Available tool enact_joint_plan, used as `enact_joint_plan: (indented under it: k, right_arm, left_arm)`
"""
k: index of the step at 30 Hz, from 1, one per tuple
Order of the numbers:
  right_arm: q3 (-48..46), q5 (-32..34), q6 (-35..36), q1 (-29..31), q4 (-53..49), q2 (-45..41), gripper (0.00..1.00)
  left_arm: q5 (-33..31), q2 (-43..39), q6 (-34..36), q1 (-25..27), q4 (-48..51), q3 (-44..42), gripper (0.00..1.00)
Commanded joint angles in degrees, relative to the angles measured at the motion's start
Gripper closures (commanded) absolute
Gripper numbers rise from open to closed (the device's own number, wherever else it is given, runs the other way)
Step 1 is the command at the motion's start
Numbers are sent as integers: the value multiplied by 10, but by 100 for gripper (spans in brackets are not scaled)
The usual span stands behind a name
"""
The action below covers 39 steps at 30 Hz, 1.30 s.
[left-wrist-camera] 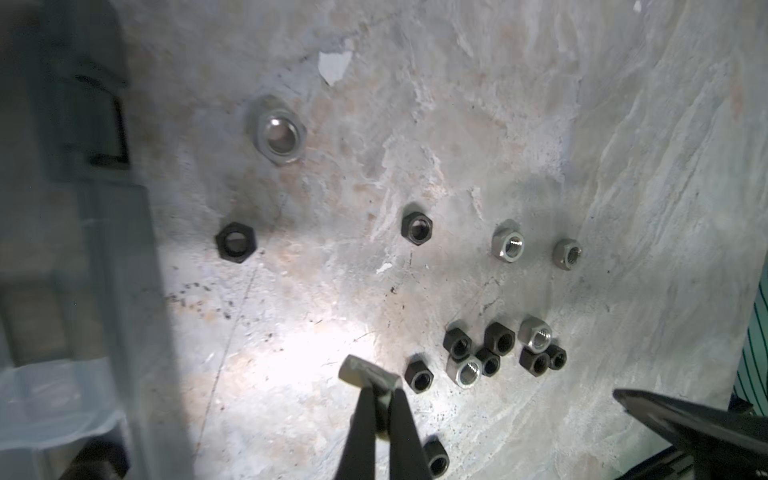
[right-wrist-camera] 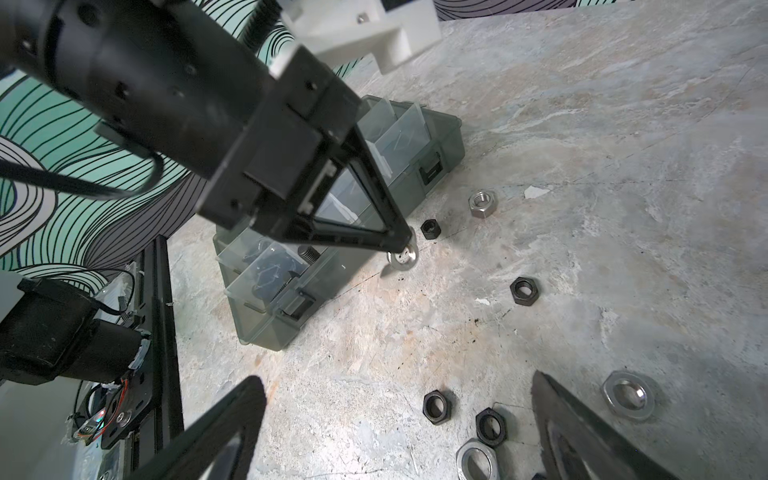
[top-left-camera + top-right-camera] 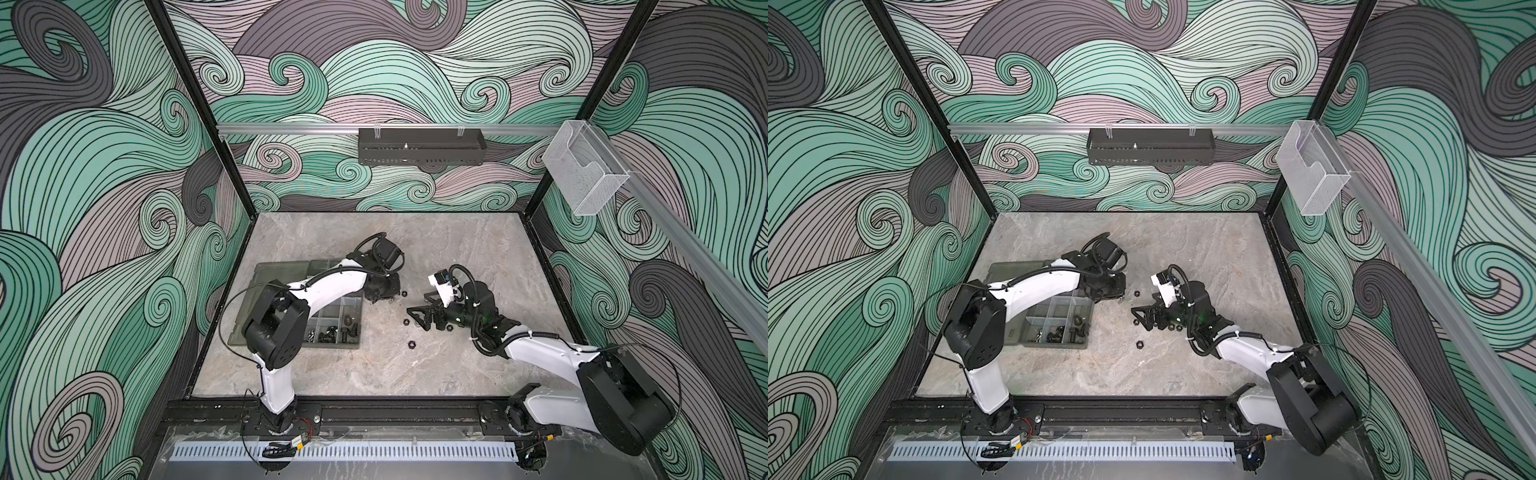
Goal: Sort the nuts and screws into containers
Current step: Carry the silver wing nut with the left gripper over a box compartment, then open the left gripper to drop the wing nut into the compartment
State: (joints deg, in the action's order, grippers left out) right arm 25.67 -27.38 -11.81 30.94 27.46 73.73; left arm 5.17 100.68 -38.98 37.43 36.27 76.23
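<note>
Plainly, the left pincer was clenched on a silver nut, its two dark fingertips pinching the nut edge-on. In the right wrist view this pincer hung low over the desk, just beside the long wall of the organizer box, with the nut at its very tip. The nut was clear of the desk.

The right pincer was released, its fingers spread wide above the desk. Two black nuts and one silver nut lay between those fingers, and a larger flat silver one lay just outside them.

More loose nuts, black and silver, were strewn over the middle of the desk. Several sat bunched together and touching, while others lay singly, well apart. One black nut and one big silver nut lay near the box's corner.

In both top views the box sat on the left part of the desk, partly under the left arm. Its compartments faced up, and the row nearest the front rail held dark fasteners. Among them the screws showed as a threaded shank in one compartment.
</note>
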Motion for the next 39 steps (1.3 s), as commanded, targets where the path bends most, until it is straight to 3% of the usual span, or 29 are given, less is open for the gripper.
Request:
enact_joint_plan:
  k: [1, 8, 14, 22, 29, 39]
  right_arm:
    - [7, -27, 2, 1, 23, 14, 1]
    - [42, 10, 85, 83, -28, 26, 1]
    - [39, 2, 109, 148, 16, 41, 1]
    - [57, 41, 137, 215, 17, 62, 1]
    - [27, 61, 154, 251, 108, 80, 1]
    - [8, 116, 196, 272, 134, 69, 1]
  left_arm:
    - [-28, -54, 18, -9, 23, -33, 98]
    - [-61, -181, 35, -69, 82, -116, 97]
    - [-104, -267, 33, -122, 164, -178, 97]
    - [-148, -373, -6, -161, 132, -291, 97]
    - [-158, -367, -3, -197, 119, -330, 96]
    - [-138, -316, 33, -242, 80, -323, 96]
